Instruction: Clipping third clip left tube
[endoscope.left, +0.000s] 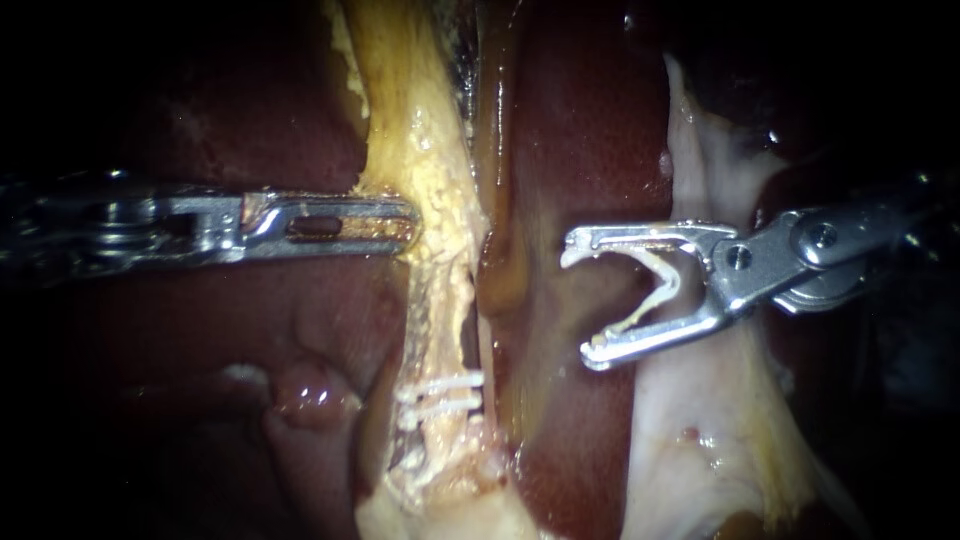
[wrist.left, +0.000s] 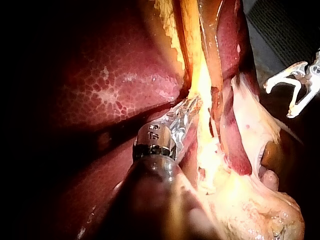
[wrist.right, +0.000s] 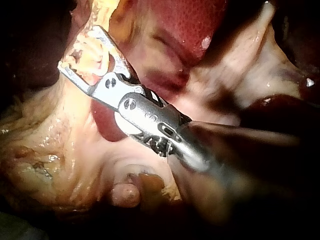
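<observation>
Two thin white clips (endoscope.left: 441, 394) already sit low on the yellowish crusted left tube (endoscope.left: 430, 180); 3rd not yet on. Left silver instrument (endoscope.left: 408, 218) is clamped on the tube higher up. Right silver instrument (endoscope.left: 582, 300), jaws wide w/ pale V-shaped clip (endoscope.left: 668, 283) loaded, hangs beside the tube, not around it.

Left instrument (endoscope.left: 405, 222) clamps the left tube (endoscope.left: 430, 150); right instrument (endoscope.left: 582, 300), spread wide, holds a clip (endoscope.left: 668, 285).
</observation>
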